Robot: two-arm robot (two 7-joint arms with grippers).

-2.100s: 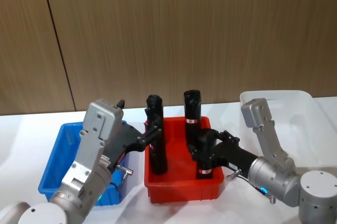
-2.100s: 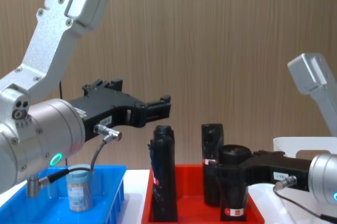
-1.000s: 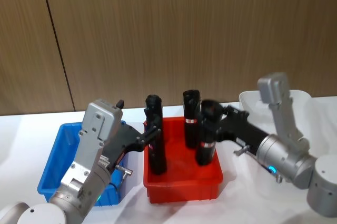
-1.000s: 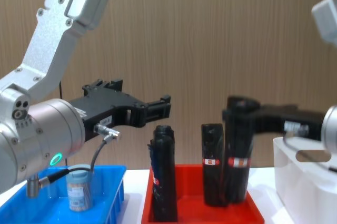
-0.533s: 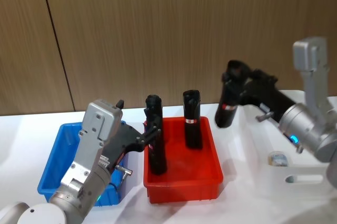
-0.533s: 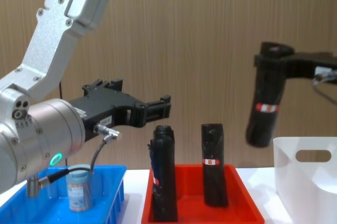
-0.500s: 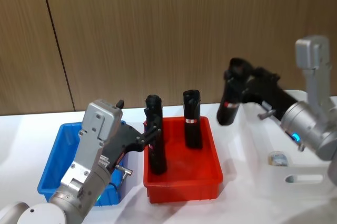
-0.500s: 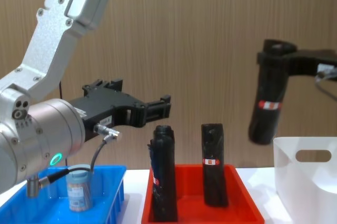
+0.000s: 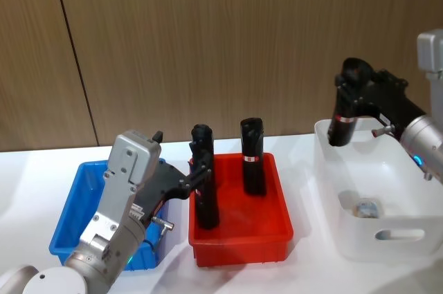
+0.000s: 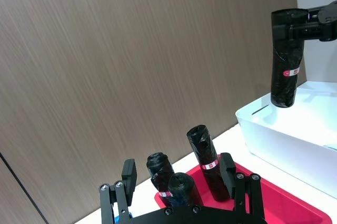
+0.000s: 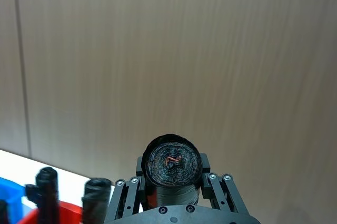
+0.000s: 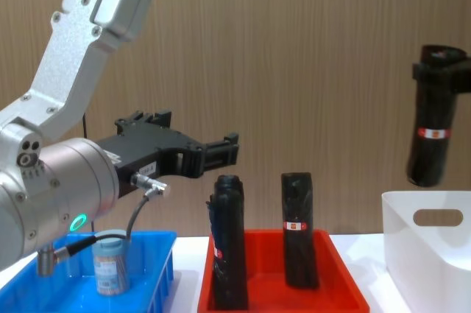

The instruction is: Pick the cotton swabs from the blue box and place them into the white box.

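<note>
The right hand (image 9: 348, 93) was clamped on the upper end of a black cylinder (image 9: 342, 118) with a red-white band, holding it upright with its long axis vertical above the far-left part of the white box (image 9: 332, 169), so the step in hand looked like a delivery whose next move would be to lower and release. That cylinder was not a swab jar: one jar of cotton swabs (image 12: 109, 263) stood upright in the blue box (image 12: 163, 269) and another lay inside the white box. The left hand (image 12: 221, 152) hung parked above the blue box with its fingers spread, holding nothing.
</note>
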